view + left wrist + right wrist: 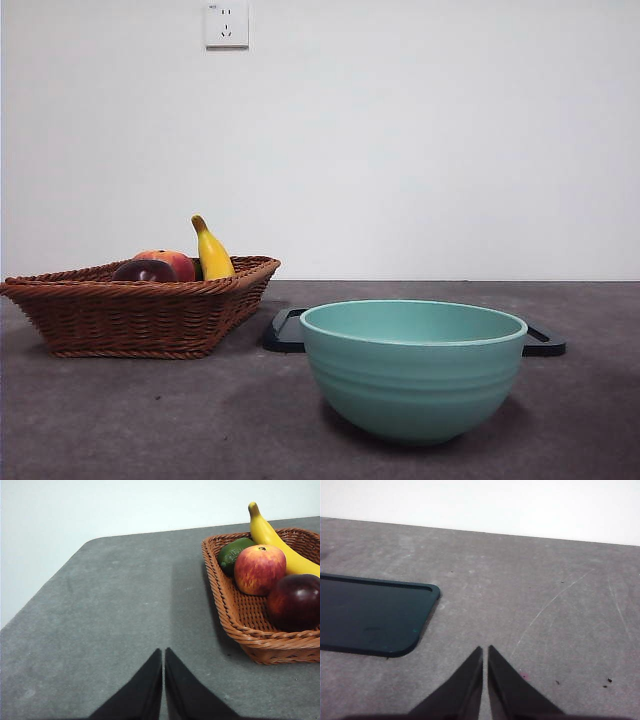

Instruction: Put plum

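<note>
While the plum (295,601) lies untouched in the near corner of the wicker basket (235,615), no grasp has yet been made. It is seen as a smooth, glossy, dark maroon sphere with no evident long axis, so approach direction seems unconstrained by its shape. Beside it are set 1 red-orange apple-like fruit (260,569), touching or nearly so, 1 yellow banana (277,542) leaning along the far rim, and 1 dark green fruit (234,554), possibly an avocado, though it is partly hidden. In the left wrist view the fruit is placed ahead and to one side of the left gripper (163,655), whose 2 jaws are pressed together over bare grey tabletop; this arm is judged the nearer. The right gripper (485,652), jaws likewise together, is held near a flat dark tray (370,615), well apart from the basket. A ribbed teal bowl (413,368) stands in front of that tray.
</note>
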